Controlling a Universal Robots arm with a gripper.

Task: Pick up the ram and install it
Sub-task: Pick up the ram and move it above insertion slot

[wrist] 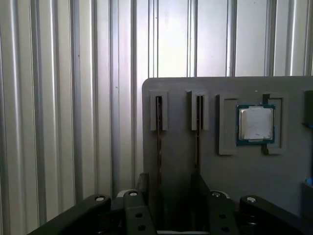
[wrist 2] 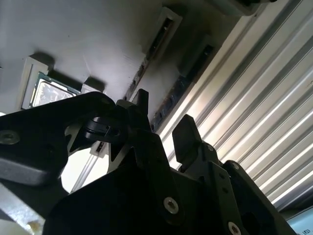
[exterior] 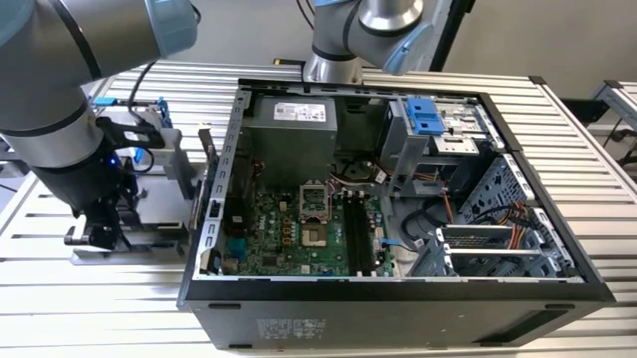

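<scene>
The ram (wrist: 159,139) is stood on edge in a slot of the grey tray (wrist: 230,93), at nine o'clock of the computer case (exterior: 398,306) in the exterior view. The pincer (wrist: 172,188) is held open over it, empty. The thin edge should be centred before its flat faces are clamped.

Hard glare streaked the ribbed surface (wrist 2: 274,122) in the second wrist view; the hand (wrist 2: 164,115) was a dark silhouette against it.

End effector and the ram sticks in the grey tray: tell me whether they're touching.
Cannot tell. In the first wrist view the open end effector overlaps the ends of the two ram sticks, and shadow there hides any gap or contact.
</scene>
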